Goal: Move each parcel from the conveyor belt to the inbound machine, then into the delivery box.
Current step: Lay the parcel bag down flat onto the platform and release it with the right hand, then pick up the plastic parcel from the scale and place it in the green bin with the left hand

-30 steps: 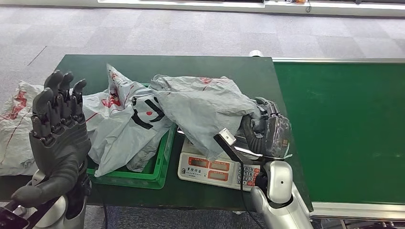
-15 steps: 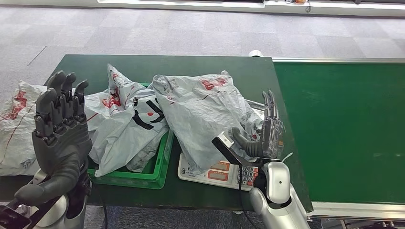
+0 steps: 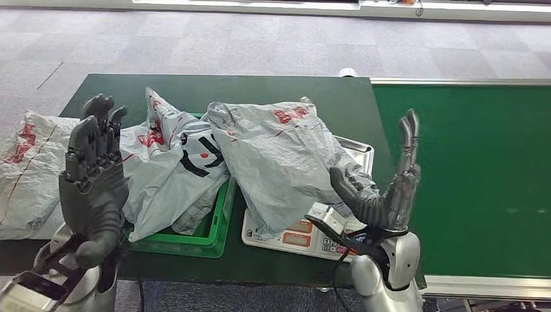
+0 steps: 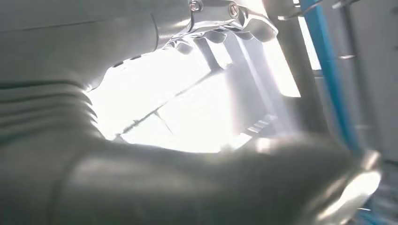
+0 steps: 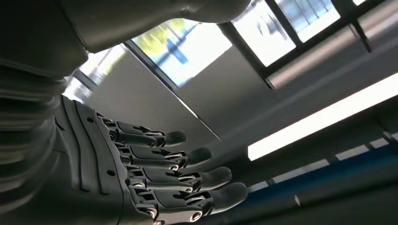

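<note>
From the head view I see a crumpled grey plastic parcel with red print (image 3: 286, 162) lying across the white weighing machine with orange displays (image 3: 295, 235) on the dark green worktop (image 3: 273, 91); one edge of it droops toward the green plastic crate (image 3: 217, 231) just beside the machine. My right hand (image 3: 383, 195) stands upright next to the parcel, palm raised, fingers (image 3: 408, 140) straight and apart, holding nothing and clear of the bag. My left hand (image 3: 94, 172) is raised too, in front of the crate, fingers apart and empty. The crate already holds a white plastic mailer with black and red markings (image 3: 175, 169), and another grey bag (image 3: 26, 162) lies at the worktop's left end. The green conveyor belt (image 3: 468, 169) on the right carries nothing that I can see.

The left wrist view is washed out by glare; I make out the grey ribbed cover and thumb of that hand, nothing of the parcels.

The right wrist view looks upward at ceiling lights and windows, with the right hand's dark fingers (image 5: 187, 173) stretched out side by side, nothing between them.

I judge the inbound step is in hand: the parcel sits on the machine, released. Next I need to take it up again, and the slack film calls for a gathering grasp low on the bulk, then a carry over the crate rim without dragging the mailer out.
</note>
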`<state>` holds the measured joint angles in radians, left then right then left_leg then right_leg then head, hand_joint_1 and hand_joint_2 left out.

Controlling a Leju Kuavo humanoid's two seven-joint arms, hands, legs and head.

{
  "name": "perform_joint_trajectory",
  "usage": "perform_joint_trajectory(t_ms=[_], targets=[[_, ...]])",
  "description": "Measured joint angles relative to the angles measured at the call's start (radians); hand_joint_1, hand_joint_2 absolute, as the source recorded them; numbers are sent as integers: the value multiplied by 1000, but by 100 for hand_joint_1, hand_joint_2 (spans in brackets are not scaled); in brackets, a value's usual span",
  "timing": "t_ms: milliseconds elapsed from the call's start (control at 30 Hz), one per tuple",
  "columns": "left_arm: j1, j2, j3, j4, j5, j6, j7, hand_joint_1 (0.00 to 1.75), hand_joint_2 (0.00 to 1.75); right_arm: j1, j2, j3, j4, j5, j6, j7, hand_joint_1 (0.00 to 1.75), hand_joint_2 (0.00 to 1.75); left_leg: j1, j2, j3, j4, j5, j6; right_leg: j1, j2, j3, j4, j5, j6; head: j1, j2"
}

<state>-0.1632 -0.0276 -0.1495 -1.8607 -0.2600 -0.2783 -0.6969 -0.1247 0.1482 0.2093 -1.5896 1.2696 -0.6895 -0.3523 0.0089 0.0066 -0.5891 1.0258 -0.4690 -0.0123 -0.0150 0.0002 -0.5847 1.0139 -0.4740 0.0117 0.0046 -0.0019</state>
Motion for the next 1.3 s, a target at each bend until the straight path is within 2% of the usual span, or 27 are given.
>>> perform_joint_trajectory(t_ms=[67,133,233,433,567,667,767,867,1000,1133,1300], targets=[[-22,-17,-4,47,-135,65,23,0,175,11,60,-74,-117,46,-9,-102,0,175,0,0,0,0,0,0,0,-1,0,0,0,0,0,0],[-49,-35,-16,108,-291,147,67,0,175,17,97,-130,-239,97,-12,-131,0,175,0,-2,0,0,0,0,0,-2,1,0,0,0,0,0],[-87,-56,-43,199,-451,230,123,0,175,27,108,-160,-369,136,-14,-132,0,175,0,0,0,0,0,0,-1,-1,1,0,1,1,0,0],[-124,-79,-72,289,-492,250,142,0,175,40,108,-179,-484,145,-11,-131,0,175,-1,2,1,0,0,0,-2,0,1,0,2,2,0,0],[-139,-86,-83,319,-518,264,155,0,175,44,108,-189,-516,139,-11,-134,0,175,-1,2,1,0,0,0,-1,0,1,0,1,1,0,0],[-176,-87,-109,389,-642,320,215,0,175,44,108,-190,-526,108,-11,-152,0,175,-1,1,1,0,0,1,-1,-1,1,0,1,2,0,0],[-248,-97,-164,535,-778,395,271,0,175,43,108,-190,-524,78,-9,-166,0,175,0,-1,0,0,1,1,-2,-2,2,0,2,2,0,0],[-325,-120,-223,710,-831,427,288,0,175,41,108,-189,-511,68,-8,-160,0,175,-1,-1,0,0,1,2,-2,-2,3,0,2,2,0,0],[-405,-156,-289,920,-851,407,284,0,175,31,109,-189,-485,65,-8,-148,0,175,-1,-1,0,1,2,2,-3,-2,3,0,3,3,0,0],[-449,-192,-345,1092,-853,375,263,0,175,26,109,-189,-460,53,-8,-150,0,175,-2,-1,0,0,2,2,-3,-1,2,0,3,3,0,0],[-474,-224,-387,1229,-854,359,258,0,175,21,109,-189,-441,51,-8,-145,0,175,-2,-1,-1,0,1,2,-2,-2,2,0,2,3,0,0]])
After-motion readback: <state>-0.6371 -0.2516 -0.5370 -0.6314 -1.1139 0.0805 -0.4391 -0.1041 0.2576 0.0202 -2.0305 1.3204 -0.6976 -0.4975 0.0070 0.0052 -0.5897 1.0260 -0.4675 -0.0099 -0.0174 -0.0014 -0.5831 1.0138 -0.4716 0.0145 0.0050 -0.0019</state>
